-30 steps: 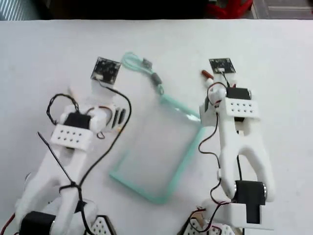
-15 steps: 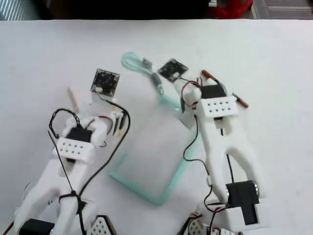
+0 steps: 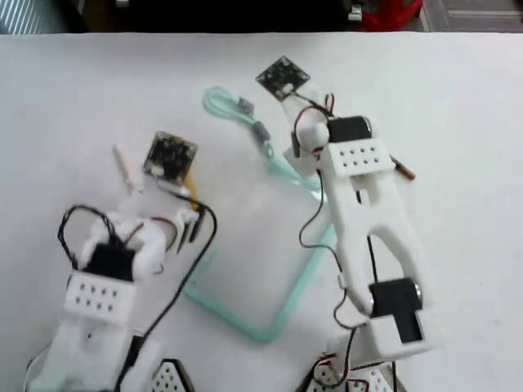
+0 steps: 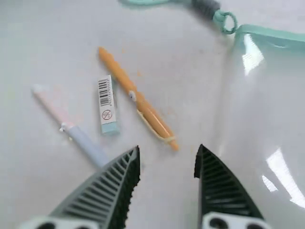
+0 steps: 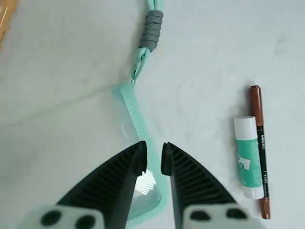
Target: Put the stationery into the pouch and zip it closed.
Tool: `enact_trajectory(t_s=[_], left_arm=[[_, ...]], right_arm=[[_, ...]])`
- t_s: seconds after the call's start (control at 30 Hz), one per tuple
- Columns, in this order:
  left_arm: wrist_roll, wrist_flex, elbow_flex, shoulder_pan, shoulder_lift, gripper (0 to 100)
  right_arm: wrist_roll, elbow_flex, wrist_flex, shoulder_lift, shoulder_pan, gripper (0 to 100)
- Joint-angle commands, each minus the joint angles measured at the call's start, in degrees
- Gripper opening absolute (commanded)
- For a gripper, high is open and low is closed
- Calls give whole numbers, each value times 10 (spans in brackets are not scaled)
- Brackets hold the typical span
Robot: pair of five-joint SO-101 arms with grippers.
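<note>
In the middle of the smooth white table (image 3: 458, 82), a flat see-through pouch (image 3: 253, 245) with a soft mint-green edge, shiny like plastic. At its top corner, a thin mint strap (image 3: 225, 104) with a grey wound-up bit (image 5: 153, 24) and a small round ring (image 4: 228, 21). Left gripper (image 4: 167, 164) just beside the pouch, black ridged fingers (image 4: 119, 181) wide apart. Close by on the table, a thin orange pen (image 4: 136, 98), a little flat eraser (image 4: 107, 105) and a pink-and-blue pen (image 4: 69, 129), all outside the pouch. Right gripper (image 5: 152, 155) over the pouch's woven green edge, ridged fingers almost together, just a thin gap between. Near it, a round white-and-green glue stick (image 5: 248, 162) right against a skinny brown pen (image 5: 259, 148), both outside the pouch too.
</note>
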Motion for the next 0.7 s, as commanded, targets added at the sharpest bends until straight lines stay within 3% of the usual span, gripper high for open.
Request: enact_trajectory(t_s=[0.0, 0.2, 0.43, 0.67], left_arm=[[-8, 8, 64, 41, -151, 195], [-9, 9, 120, 54, -223, 195], [-45, 15, 172, 145, -223, 196], [-111, 83, 189, 125, -225, 199]], right_arm=[[-26, -69, 7, 57, 0, 63], [12, -165, 42, 187, 7, 60], [11, -324, 131, 306, 11, 59], [17, -439, 229, 384, 7, 59]])
